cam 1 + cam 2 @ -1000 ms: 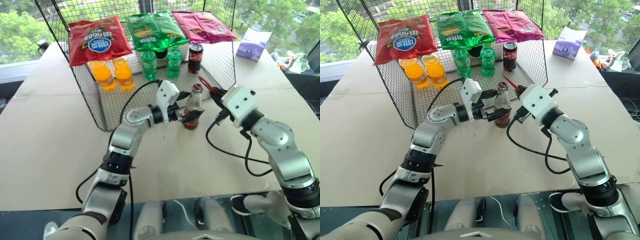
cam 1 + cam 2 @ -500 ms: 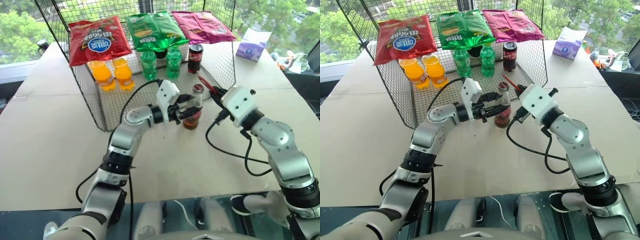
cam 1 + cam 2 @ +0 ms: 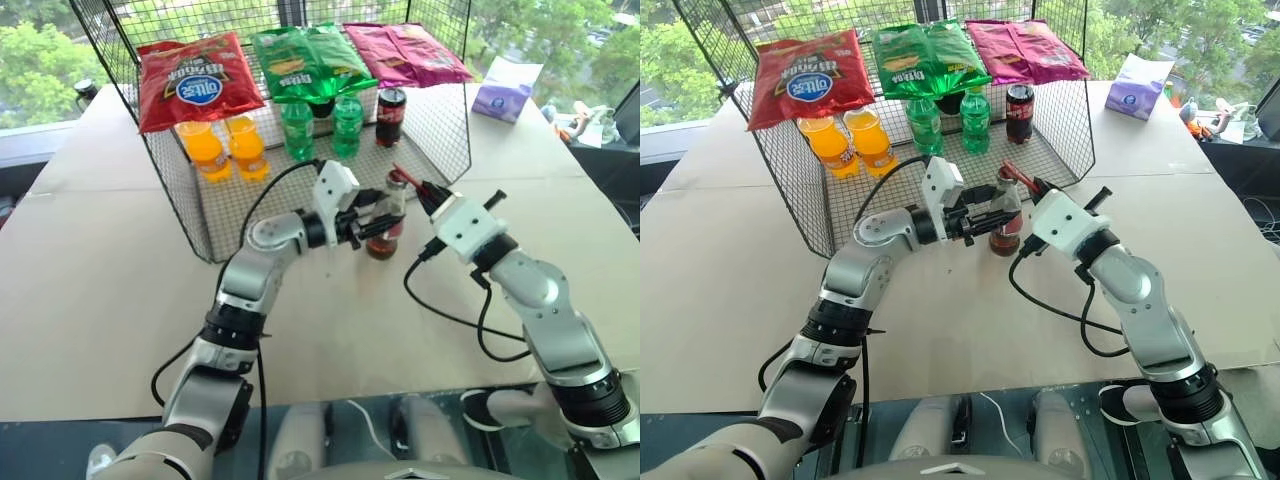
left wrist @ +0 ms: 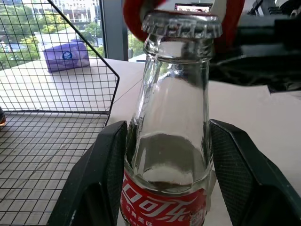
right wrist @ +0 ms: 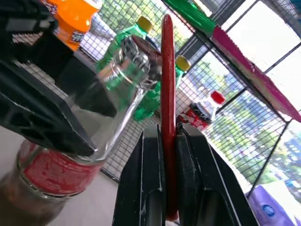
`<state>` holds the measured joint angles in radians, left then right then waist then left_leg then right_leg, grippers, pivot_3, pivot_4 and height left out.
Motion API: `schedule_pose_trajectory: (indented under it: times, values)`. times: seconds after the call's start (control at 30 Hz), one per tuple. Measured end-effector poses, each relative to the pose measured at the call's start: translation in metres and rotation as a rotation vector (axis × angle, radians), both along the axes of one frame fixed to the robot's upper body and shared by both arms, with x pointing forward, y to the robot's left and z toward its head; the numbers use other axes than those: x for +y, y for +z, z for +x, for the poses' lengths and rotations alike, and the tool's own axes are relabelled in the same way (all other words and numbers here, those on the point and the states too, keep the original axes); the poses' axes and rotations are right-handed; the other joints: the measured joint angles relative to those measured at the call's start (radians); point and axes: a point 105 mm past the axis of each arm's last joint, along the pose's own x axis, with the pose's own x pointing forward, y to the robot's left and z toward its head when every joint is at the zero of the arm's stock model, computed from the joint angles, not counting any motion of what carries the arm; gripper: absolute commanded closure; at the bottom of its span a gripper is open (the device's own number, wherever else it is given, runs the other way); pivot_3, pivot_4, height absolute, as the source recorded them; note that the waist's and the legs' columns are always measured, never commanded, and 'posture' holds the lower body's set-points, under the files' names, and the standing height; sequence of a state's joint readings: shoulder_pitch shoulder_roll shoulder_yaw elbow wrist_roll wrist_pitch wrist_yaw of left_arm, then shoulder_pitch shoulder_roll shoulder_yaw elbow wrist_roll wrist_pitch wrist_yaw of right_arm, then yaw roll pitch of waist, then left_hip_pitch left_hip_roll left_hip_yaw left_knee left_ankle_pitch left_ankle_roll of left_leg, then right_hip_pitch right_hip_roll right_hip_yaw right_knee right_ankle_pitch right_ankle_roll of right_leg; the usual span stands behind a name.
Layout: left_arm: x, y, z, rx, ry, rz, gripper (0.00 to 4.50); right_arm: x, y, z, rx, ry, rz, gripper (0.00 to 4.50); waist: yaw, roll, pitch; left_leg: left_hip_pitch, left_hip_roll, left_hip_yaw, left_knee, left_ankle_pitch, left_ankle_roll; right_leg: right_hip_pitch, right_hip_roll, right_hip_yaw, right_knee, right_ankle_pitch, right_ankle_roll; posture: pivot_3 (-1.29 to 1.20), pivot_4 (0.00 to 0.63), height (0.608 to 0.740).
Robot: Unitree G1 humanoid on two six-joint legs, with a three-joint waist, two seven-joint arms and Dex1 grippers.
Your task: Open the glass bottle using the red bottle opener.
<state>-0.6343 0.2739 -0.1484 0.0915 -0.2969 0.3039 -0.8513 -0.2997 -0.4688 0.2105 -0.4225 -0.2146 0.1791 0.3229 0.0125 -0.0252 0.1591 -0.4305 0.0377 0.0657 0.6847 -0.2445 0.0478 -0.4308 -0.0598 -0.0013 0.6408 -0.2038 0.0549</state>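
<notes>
The glass bottle (image 3: 384, 228) stands upright on the table in front of the wire basket, with dark liquid low down, a red label and a metal cap (image 4: 181, 23). My left gripper (image 4: 167, 181) is shut on its body, one black finger (image 4: 109, 174) on each side at the label's height. My right gripper (image 5: 168, 141) is shut on the handle of the red bottle opener (image 5: 168, 84), just to the right of the bottle's neck. The opener's red loop (image 4: 231, 26) sits at the cap, showing on both sides of it.
A wire basket (image 3: 160, 190) behind the bottle holds chip bags (image 3: 195, 80), orange bottles (image 3: 225, 150), green bottles (image 3: 320, 125) and a dark cola bottle (image 3: 391, 115). A purple tissue pack (image 3: 508, 92) lies at the back right. A black cable (image 3: 450, 312) loops under my right arm.
My left gripper closed from wide open onto the bottle's body. My right gripper rolled and dipped slightly left, bringing the opener's loop from beside the neck onto the cap.
</notes>
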Motion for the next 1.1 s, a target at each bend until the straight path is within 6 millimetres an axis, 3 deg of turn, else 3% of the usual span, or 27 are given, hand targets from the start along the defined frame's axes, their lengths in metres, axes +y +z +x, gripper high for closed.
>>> schedule_pose_trajectory:
  times: [0.5,0.63,1.1]
  values:
    - [0.005,-0.001,0.002,0.017,0.02,0.0,2.23,0.012,-0.015,0.013,-0.275,-0.103,-0.16,4.5,-0.005,0.001,-0.001,0.008,0.0,0.003,0.0,0.0,0.0,0.006,0.0,0.002,0.001,-0.002,-0.004,0.0,0.15,0.74]
    - [0.006,-0.003,0.004,0.028,0.029,0.001,2.23,0.016,-0.02,0.015,-0.307,-0.128,-0.162,4.5,-0.013,0.001,-0.001,0.017,0.001,0.003,-0.001,0.0,0.0,0.014,0.0,0.003,0.001,-0.003,-0.003,0.0,0.15,0.74]
    - [0.009,-0.003,0.006,0.043,0.049,-0.004,2.23,0.026,-0.028,0.02,-0.359,-0.182,-0.115,4.5,-0.025,0.0,-0.002,0.018,0.001,0.003,-0.001,0.0,0.0,0.015,0.0,0.003,0.001,-0.003,-0.003,0.0,0.15,0.74]
